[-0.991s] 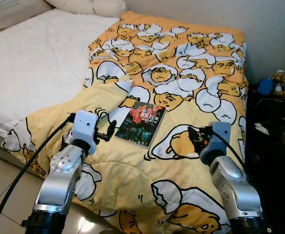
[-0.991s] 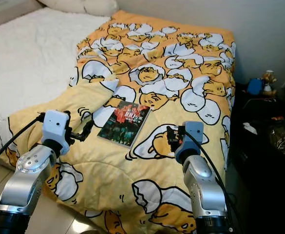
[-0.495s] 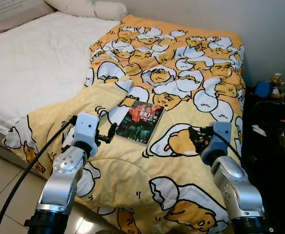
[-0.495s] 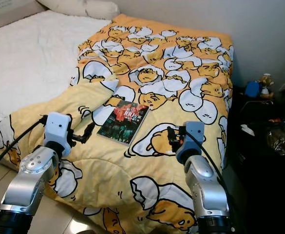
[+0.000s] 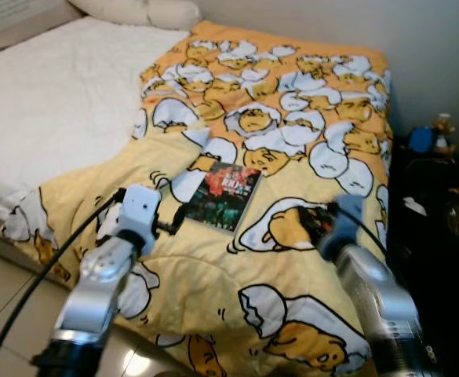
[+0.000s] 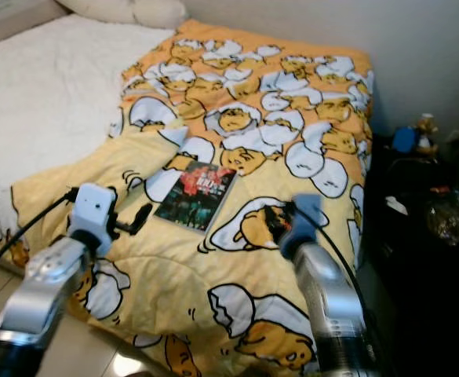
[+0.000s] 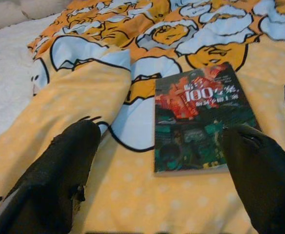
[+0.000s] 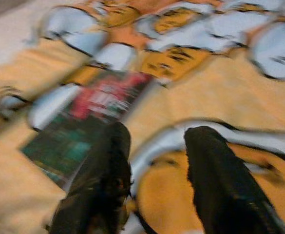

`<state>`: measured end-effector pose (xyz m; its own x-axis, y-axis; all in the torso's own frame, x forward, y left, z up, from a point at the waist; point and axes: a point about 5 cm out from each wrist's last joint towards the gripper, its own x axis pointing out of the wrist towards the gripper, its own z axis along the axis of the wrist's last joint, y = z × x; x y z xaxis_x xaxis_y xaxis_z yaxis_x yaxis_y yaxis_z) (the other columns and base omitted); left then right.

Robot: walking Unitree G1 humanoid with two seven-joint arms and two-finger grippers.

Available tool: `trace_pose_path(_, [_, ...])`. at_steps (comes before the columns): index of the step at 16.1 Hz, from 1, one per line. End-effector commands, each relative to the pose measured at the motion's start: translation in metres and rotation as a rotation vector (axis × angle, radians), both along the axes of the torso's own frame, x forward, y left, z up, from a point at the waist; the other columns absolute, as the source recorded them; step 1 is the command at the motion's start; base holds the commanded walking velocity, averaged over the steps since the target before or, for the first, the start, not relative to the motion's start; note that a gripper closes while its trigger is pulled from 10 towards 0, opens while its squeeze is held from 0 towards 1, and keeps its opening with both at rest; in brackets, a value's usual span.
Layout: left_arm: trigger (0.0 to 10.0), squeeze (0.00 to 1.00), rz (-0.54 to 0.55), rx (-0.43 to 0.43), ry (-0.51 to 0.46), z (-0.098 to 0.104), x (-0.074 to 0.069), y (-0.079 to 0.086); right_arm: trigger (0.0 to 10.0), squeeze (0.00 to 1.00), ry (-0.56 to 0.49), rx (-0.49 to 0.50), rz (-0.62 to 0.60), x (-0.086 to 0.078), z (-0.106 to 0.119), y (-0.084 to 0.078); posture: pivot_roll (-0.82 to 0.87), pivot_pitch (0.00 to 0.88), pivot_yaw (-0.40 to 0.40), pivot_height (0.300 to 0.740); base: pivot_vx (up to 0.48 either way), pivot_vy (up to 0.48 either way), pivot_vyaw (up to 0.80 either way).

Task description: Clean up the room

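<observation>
Book (image 5: 222,196): thin paperback, dark cover in green and red with white "100" lettering. Closed, lying flat, cover up, on the yellow egg-character blanket (image 5: 292,118) near the foot end of the bed. Set at a slight angle. Nothing touching it or on it.

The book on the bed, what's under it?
The book lies flat on the yellow egg-cartoon blanket, which covers the bed. Whatever is beneath the blanket there is hidden. Both grippers hover nearby, open.
</observation>
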<state>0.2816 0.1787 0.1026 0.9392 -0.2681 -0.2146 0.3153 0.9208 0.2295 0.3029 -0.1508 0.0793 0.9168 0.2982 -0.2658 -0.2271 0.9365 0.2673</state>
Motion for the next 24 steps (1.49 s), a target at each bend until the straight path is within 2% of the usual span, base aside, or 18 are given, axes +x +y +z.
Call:
trace_pose_path(1, [10.0, 0.83, -0.014, 0.015, -0.013, 0.003, -0.002, 0.001, 10.0, 1.0, 0.002, 0.04, 0.032, 0.002, 0.001, 0.004, 0.0, 0.0, 0.007, 0.74, 0.0, 0.0, 0.0])
trace_pose_path(2, [10.0, 0.83, -0.014, 0.015, -0.017, 0.005, -0.003, 0.004, 10.0, 1.0, -0.003, 0.013, 0.047, 0.005, 0.004, 0.006, 0.01, 0.0, 0.004, 0.74, 0.0, 0.0, 0.0])
trace_pose_path(3, [10.0, 0.75, -0.002, 0.024, -0.031, 0.009, -0.003, 0.006, 10.0, 1.0, -0.009, -0.018, 0.019, 0.006, 0.004, 0.007, 0.01, 0.0, 0.006, 0.74, 0.0, 0.0, 0.0])
trace_pose_path(4, [10.0, 0.62, 0.007, 0.025, -0.05, 0.011, -0.001, 0.005, 10.0, 0.53, -0.01, -0.018, -0.013, 0.003, 0.003, 0.006, 0.01, 0.0, 0.012, 0.74, 0.0, 0.0, 0.0])
trace_pose_path(5, [10.0, 0.58, 0.006, 0.021, -0.06, 0.012, 0.001, 0.002, 10.0, 0.0, -0.018, -0.009, -0.04, -0.001, 0.001, 0.005, 0.0, 0.0, 0.018, 0.74, 0.0, 0.0, 0.0])
trace_pose_path(8, [10.0, 0.54, -0.013, -0.015, -0.045, 0.009, 0.006, -0.009, 10.0, 0.0, -0.031, 0.023, -0.108, -0.015, -0.001, -0.001, -0.04, 0.0, 0.051, 0.74, 0.0, 0.0, 0.0])
trace_pose_path(10, [10.0, 0.53, -0.022, -0.018, -0.042, 0.009, 0.007, -0.013, 10.0, 0.0, -0.016, 0.012, -0.117, -0.02, -0.004, -0.004, -0.05, 0.0, 0.053, 0.74, 0.0, 0.0, 0.0])
trace_pose_path(14, [10.0, 0.51, 0.005, -0.046, -0.049, 0.009, 0.005, -0.012, 10.0, 0.0, -0.002, 0.0, -0.189, -0.032, -0.007, -0.017, -0.04, 0.0, 0.03, 0.74, 0.0, 0.0, 0.0])
trace_pose_path(17, [10.0, 0.52, 0.024, -0.053, -0.048, 0.009, 0.003, -0.01, 10.0, 0.0, 0.007, -0.002, -0.19, -0.037, -0.008, -0.016, -0.03, 0.0, 0.017, 0.74, 0.0, 0.197, 0.0])
trace_pose_path(24, [10.0, 0.51, 0.033, -0.059, -0.049, 0.009, 0.004, -0.012, 10.0, 0.0, 0.012, -0.017, -0.193, -0.036, -0.007, -0.013, -0.03, 0.0, 0.015, 0.74, 0.0, 0.346, 0.0])
